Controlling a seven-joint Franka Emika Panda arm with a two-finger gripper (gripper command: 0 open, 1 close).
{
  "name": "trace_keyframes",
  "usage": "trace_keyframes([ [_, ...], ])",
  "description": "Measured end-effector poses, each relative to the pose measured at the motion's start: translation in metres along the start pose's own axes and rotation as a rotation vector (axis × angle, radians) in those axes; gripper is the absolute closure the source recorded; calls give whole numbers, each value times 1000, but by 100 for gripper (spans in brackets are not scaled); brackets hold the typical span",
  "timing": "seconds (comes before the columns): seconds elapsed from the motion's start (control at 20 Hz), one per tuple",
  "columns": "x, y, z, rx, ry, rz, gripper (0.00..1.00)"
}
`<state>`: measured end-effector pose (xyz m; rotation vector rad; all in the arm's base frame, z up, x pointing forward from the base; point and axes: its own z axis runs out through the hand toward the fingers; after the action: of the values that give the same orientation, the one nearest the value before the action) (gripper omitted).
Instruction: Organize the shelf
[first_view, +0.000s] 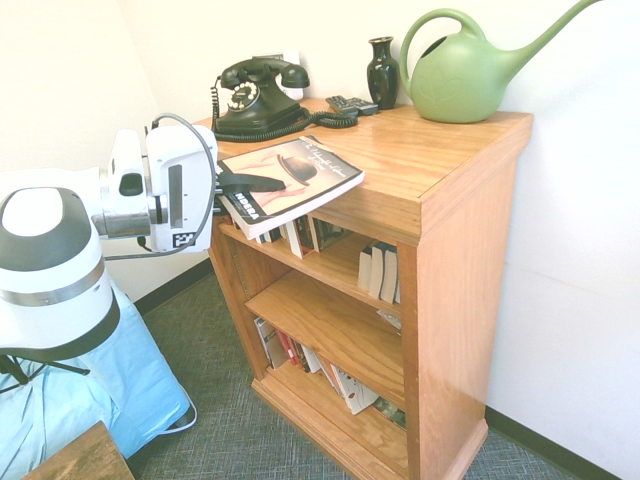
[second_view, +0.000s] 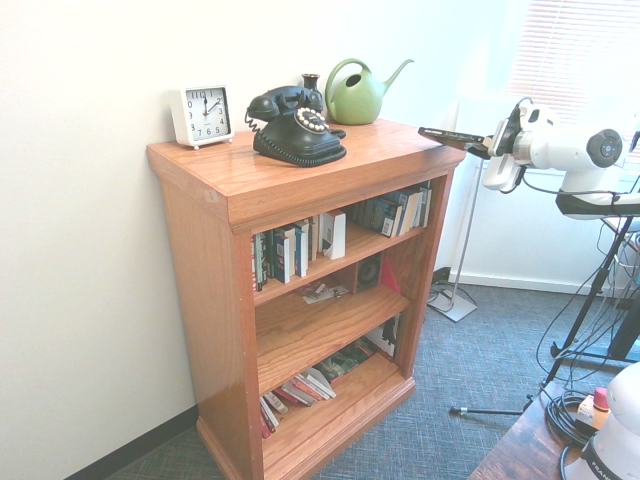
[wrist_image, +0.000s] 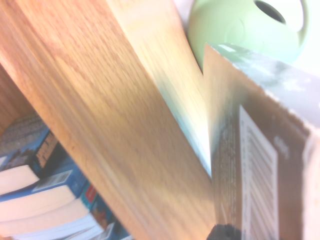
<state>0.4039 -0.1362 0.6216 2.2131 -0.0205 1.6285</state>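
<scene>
The oak shelf (first_view: 440, 160) (second_view: 250, 185) stands against the wall, with books on its upper and lowest tiers. My gripper (first_view: 234, 186) (second_view: 486, 148) is shut on a thin book with a dark cover (first_view: 295, 178). It holds the book flat, at the height of the shelf's top and over its front corner. From the other side the book (second_view: 450, 135) shows edge-on, its far end just over that corner. In the wrist view the book's back cover (wrist_image: 260, 155) lies beside the shelf's thick top edge (wrist_image: 100, 110).
On the top stand a black rotary phone (first_view: 260, 97) (second_view: 295, 122), a green watering can (first_view: 460, 75) (second_view: 355, 92), a dark vase (first_view: 382, 70), a remote (first_view: 352, 104) and a white clock (second_view: 202, 113). Upright books (second_view: 290, 250) fill the upper tier; others lie on the lowest (first_view: 345, 385).
</scene>
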Motion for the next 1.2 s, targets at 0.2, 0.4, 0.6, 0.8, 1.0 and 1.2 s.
trace_keyframes([
  [0.2,7,0,-16,9,-43,62,100],
  [0.4,40,18,-59,40,-73,104,100],
  [0.6,53,41,-92,41,-80,139,100],
  [0.8,34,46,-89,43,-139,169,100],
  [1.0,18,45,-85,49,-175,178,100],
  [1.2,14,44,-85,52,-181,181,100],
])
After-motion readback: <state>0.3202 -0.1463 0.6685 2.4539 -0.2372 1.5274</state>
